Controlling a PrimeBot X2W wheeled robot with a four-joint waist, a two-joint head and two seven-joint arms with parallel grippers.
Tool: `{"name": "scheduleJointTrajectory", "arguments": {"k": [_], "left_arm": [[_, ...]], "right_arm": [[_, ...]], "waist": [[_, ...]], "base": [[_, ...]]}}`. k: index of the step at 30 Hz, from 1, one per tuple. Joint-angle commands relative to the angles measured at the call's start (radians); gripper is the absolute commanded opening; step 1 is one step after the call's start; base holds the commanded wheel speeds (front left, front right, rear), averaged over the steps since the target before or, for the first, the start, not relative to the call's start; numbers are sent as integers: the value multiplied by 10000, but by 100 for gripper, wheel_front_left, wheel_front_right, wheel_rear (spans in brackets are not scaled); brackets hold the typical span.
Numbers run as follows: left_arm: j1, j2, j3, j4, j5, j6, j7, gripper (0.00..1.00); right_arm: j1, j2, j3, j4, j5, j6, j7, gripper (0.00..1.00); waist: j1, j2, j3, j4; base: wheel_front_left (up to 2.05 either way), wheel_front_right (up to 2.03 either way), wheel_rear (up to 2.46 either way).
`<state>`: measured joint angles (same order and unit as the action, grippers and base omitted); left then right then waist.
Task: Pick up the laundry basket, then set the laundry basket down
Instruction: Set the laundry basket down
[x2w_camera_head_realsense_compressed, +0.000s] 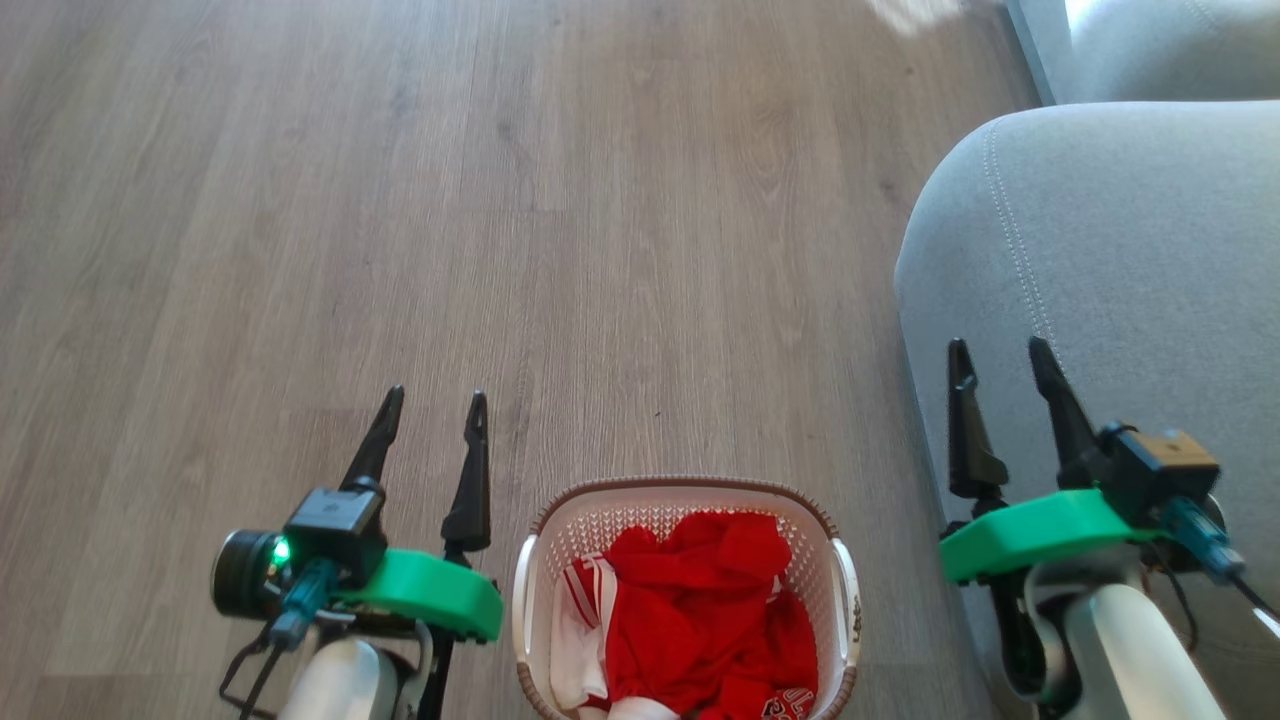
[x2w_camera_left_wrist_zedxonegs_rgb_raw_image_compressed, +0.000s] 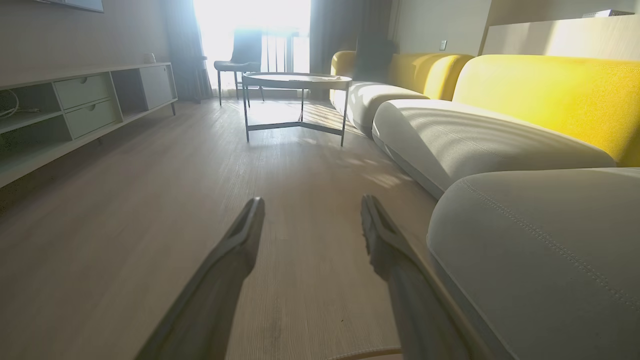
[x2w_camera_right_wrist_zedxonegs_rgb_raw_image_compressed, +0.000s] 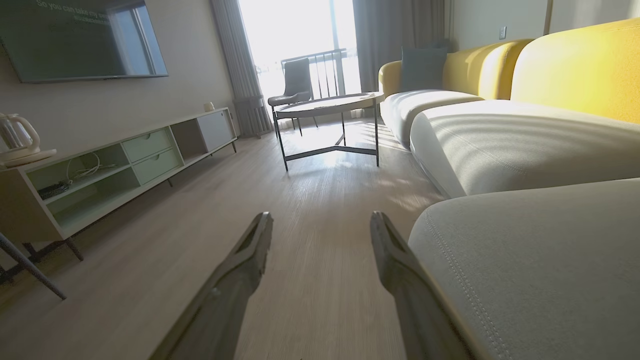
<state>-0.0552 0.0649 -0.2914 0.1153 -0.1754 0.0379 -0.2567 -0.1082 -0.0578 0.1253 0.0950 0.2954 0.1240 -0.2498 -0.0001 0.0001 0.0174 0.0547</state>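
**Black fingers, green rings, white arms**

The left gripper (x2w_camera_head_realsense_compressed: 437, 393) and right gripper (x2w_camera_head_realsense_compressed: 1000, 343) each carry two long, tapering black fingers (x2w_camera_head_realsense_compressed: 471, 480). Beneath them sits a bright green ring (x2w_camera_head_realsense_compressed: 430, 592). Beside that ring is a black camera box (x2w_camera_head_realsense_compressed: 335, 520) (a small green light (x2w_camera_head_realsense_compressed: 281, 549) glows on the left one) with a teal plug (x2w_camera_head_realsense_compressed: 300, 600) and dark cables (x2w_camera_head_realsense_compressed: 245, 680). Below the ring is a glossy white forearm (x2w_camera_head_realsense_compressed: 340, 688).

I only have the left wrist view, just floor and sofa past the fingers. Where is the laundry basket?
Observer: In the head view, the laundry basket stands on the floor, just right of the left gripper.
Operator: What's in it?
Observer: Red and white clothes, heaped inside.
Operator: And where's the right gripper?
Observer: The right gripper is on the basket's right, open and empty, beside the grey sofa.
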Motion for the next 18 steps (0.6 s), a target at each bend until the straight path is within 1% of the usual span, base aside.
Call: {"name": "scheduleJointTrajectory", "arguments": {"k": [1,5,9,18], "left_arm": [[-262,-69,501,-403,-11,-116,-50,100],[64,-132,730,-428,107,-403,-51,100],[173,-142,760,-459,-146,-450,-51,100],[220,-145,734,-428,-283,-679,-51,100]], "right_arm": [[-80,72,41,-426,8,67,-120,100],[309,74,-143,-347,-32,67,-120,100],[434,74,-109,-299,-120,67,-120,100],[397,75,-78,-239,-87,67,-120,100]], "waist": [[1,-1,-12,3],[1,-1,-45,6],[1,-1,-41,2],[1,-1,-109,5]], "base": [[0,0,0],[0,0,0],[0,0,0],[0,0,0]]}}
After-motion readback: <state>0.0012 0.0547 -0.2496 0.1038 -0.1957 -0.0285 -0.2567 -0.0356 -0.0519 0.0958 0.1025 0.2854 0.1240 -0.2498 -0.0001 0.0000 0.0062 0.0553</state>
